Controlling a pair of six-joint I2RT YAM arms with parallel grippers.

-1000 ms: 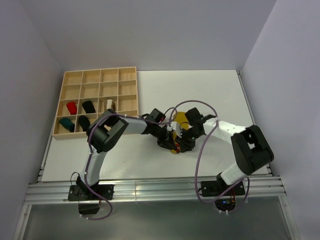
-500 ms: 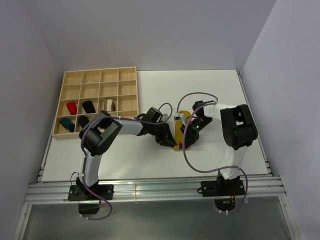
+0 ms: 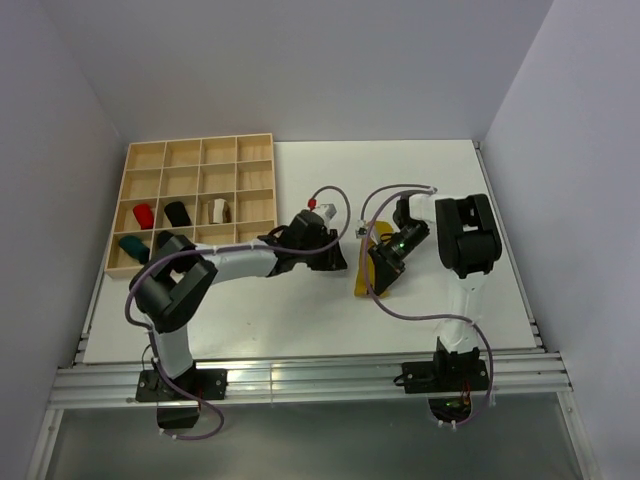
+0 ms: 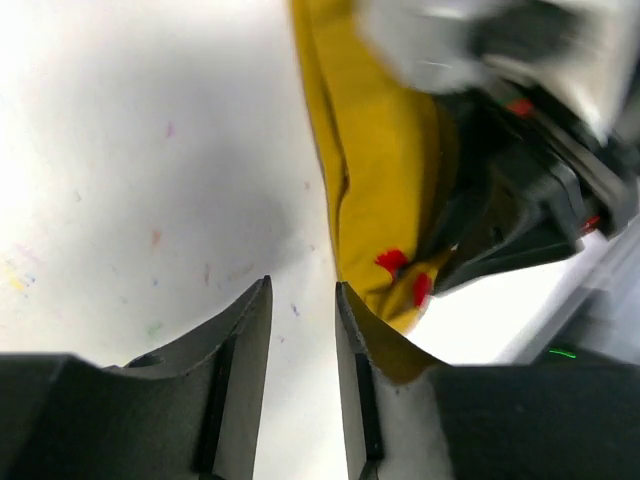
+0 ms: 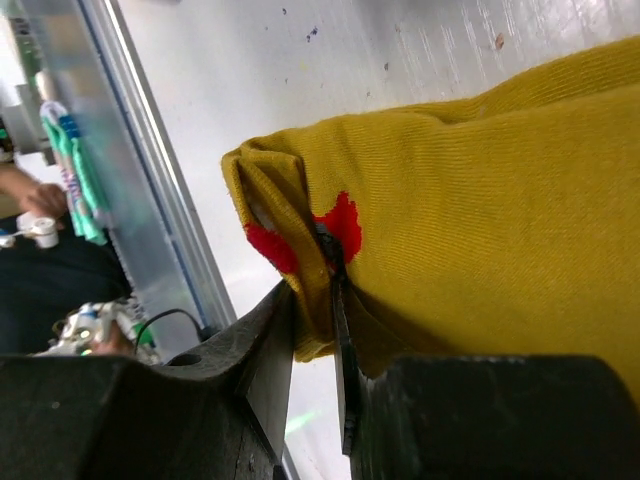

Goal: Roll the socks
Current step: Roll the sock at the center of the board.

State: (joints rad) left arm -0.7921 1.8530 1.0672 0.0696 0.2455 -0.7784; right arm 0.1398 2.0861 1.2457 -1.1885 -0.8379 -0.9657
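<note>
right gripper [image 5: 312, 285]: pinching the folded end of the mustard sock [image 5: 480, 180] | left gripper [image 4: 300, 300]: jaws a bit apart, nothing in them, right beside it | sock: mid-table [image 3: 300, 315], between both grippers

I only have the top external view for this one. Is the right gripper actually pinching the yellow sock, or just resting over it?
Observer: Pinching. In the right wrist view the right gripper is shut on a folded edge of the yellow sock.
Operator: And the left gripper?
Observer: The left wrist view shows the left gripper slightly open, only bare table between its jaws.
Operator: Any pattern on the sock?
Observer: Small red marks by the pinched fold.
</note>
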